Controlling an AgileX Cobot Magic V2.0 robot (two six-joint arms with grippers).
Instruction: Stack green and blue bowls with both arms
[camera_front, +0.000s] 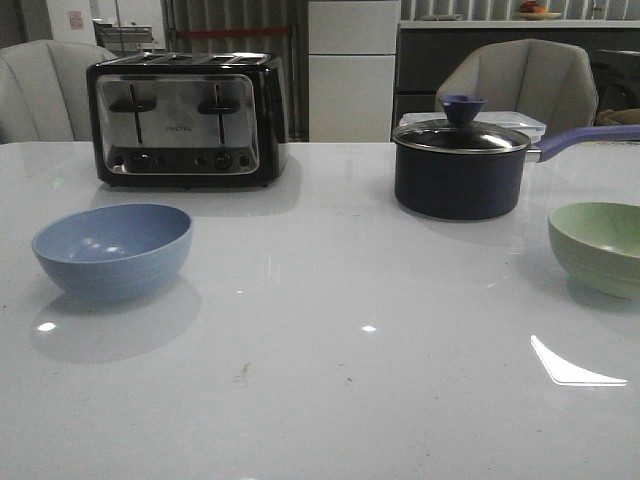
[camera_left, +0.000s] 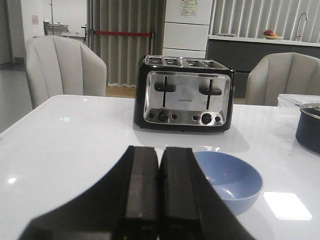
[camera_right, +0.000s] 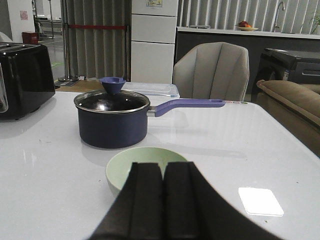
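front: one blue bowl (camera_front: 112, 250) left-front of the saucepan (camera_front: 460, 168), one green bowl (camera_front: 598, 246) right-front of it, one toaster (camera_front: 186, 120) far left, bowls well apart | left wrist: left gripper (camera_left: 159, 192) jaws pressed together, empty, blue bowl (camera_left: 230, 180) just beyond | right wrist: right gripper (camera_right: 162, 200) jaws closed, empty, green bowl (camera_right: 137, 167) between it and saucepan (camera_right: 112, 120)

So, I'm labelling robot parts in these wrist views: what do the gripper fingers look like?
Both look alike: the left gripper and right gripper each show two matte black, flat-faced rectangular fingers, flaring into a wider dark base. No cables, markings or coloured pads are visible. The arms themselves are out of view.
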